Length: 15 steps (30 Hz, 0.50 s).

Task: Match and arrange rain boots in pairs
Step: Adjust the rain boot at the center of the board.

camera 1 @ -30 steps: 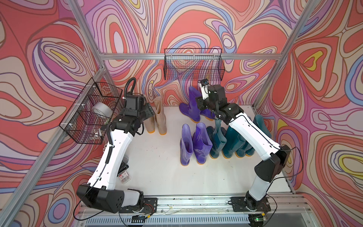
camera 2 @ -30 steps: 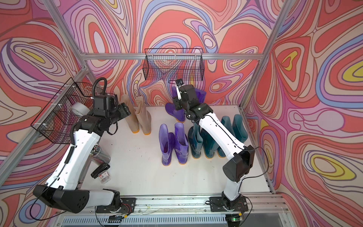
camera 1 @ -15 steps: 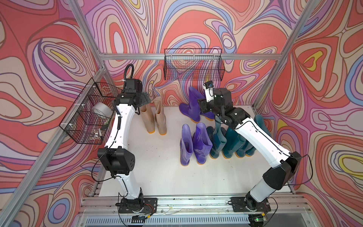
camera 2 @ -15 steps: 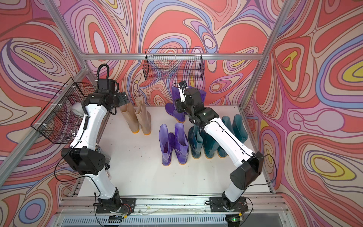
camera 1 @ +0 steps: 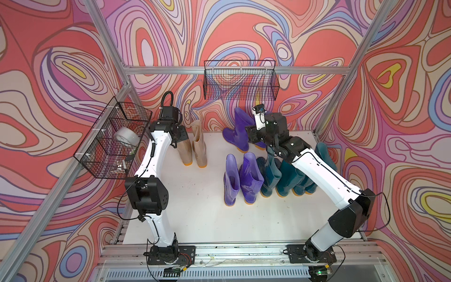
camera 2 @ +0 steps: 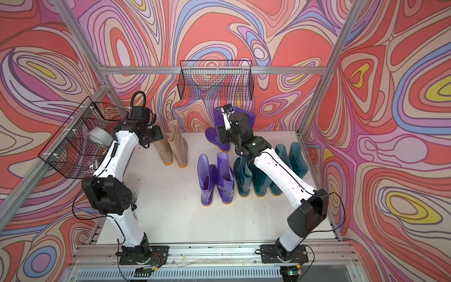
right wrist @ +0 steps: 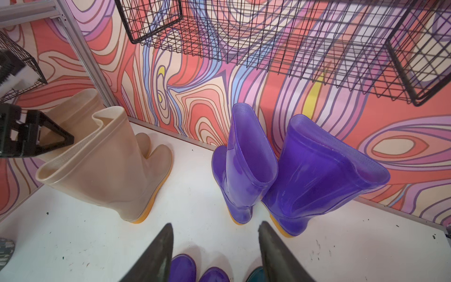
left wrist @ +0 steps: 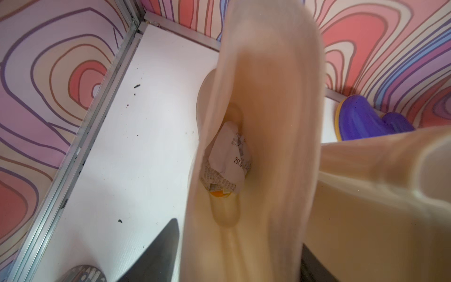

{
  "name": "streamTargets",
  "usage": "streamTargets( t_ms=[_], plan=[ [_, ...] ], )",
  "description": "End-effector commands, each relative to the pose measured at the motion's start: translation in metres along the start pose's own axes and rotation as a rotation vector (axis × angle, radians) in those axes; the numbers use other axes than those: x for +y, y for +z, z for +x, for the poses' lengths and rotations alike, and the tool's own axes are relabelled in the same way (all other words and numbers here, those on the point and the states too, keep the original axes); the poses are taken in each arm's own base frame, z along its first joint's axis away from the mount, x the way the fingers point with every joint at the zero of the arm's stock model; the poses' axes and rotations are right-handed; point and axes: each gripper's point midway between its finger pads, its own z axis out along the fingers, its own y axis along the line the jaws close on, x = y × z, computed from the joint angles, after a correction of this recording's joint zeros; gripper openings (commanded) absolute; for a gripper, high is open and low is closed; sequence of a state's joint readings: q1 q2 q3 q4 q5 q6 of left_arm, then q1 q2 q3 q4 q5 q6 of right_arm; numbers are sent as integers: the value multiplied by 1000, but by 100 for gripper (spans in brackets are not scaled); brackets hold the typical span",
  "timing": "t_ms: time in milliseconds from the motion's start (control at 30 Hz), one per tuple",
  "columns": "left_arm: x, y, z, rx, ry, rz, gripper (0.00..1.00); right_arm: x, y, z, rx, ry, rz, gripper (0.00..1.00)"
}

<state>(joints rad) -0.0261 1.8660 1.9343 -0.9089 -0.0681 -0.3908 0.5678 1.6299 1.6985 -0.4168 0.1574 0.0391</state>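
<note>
Where the beige pair [camera 1: 195, 149] stands near the worktop's [camera 1: 195, 219] rear-left corner, left gripper [left wrist: 239, 244] straddles one of them; clamped or not, cannot tell. Fingers of right gripper [right wrist: 216, 234] part-spread, empty, facing purple pair [right wrist: 280, 171] at rear edge. Second purple pair [camera 1: 240, 180] mid-worktop; four teal boots [camera 1: 285, 175] packed beside it toward right edge.

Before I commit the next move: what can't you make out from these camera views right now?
Left gripper: blurred beige boot fills the left wrist view; whether the jaws grip it is unclear.
Teal boots: the right arm covers part of them in both top views.
Paper inside that boot: print too small to read, left wrist view.
</note>
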Motion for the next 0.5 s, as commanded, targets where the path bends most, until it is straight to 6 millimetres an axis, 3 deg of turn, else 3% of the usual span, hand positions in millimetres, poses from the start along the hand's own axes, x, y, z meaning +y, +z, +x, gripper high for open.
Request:
streamTargets(
  t_ms=[0, 33, 167, 467],
  plan=[
    [-2, -3, -9, -37, 37, 8, 46, -2, -16, -16, -50, 23, -13, 57],
    [-4, 0, -9, -38, 59, 18, 33, -2, -15, -15, -48, 27, -14, 57],
    [-22, -2, -7, -24, 124, 119, 0, 0, -15, -12, -43, 36, -23, 57],
    [-32, -37, 0, -62, 126, 225, 0, 0, -17, -18, -58, 50, -25, 57]
  ],
)
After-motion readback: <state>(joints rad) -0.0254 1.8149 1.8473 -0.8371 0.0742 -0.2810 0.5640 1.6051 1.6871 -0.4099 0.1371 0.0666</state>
